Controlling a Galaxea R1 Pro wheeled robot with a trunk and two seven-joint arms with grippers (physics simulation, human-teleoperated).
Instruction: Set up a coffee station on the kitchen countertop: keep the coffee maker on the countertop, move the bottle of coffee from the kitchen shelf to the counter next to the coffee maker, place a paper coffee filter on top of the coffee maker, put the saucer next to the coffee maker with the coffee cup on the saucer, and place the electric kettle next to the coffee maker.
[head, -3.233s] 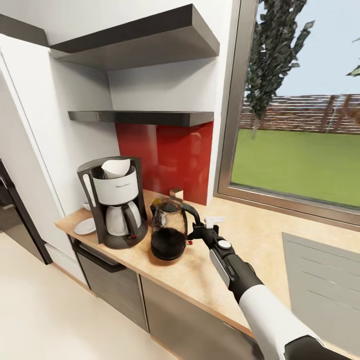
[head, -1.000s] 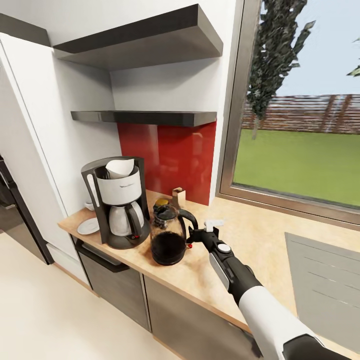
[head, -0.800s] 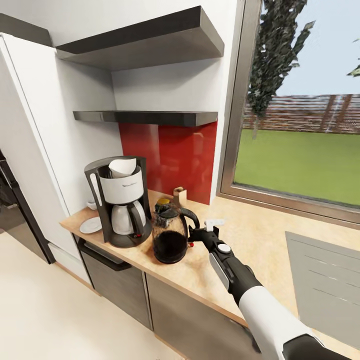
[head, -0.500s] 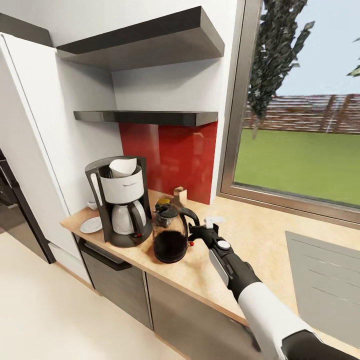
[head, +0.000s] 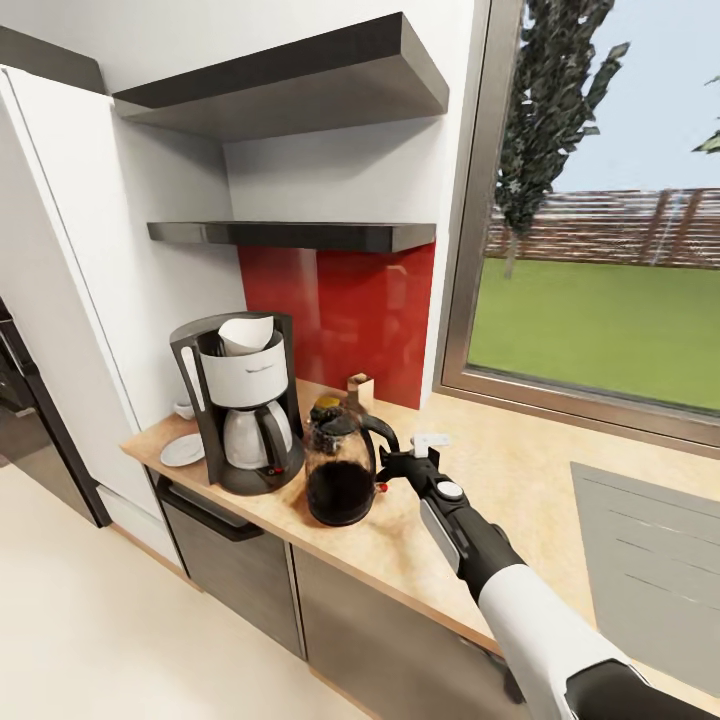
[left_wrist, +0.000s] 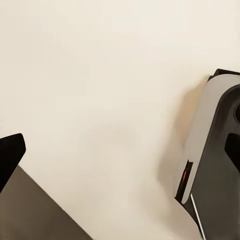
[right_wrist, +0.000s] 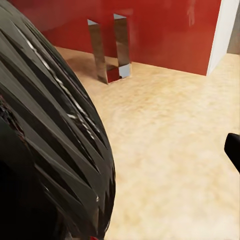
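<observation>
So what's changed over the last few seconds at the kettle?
Mostly the camera: the head view shifted slightly. The right hand is still at the electric kettle handle, barely moved; I cannot tell if it grips. The bottle of coffee cap now peeks out behind the kettle. The coffee maker and saucer stayed put.

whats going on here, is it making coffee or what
Not brewing, just setting up a coffee station. The right pincer is at the handle of the kettle, which stands on the countertop just right of the coffee maker. Whether the pincer grips the handle or has let go is unclear. A white filter sits in the maker's top, a saucer lies on its left, and a bottle peeks from behind the kettle.
</observation>
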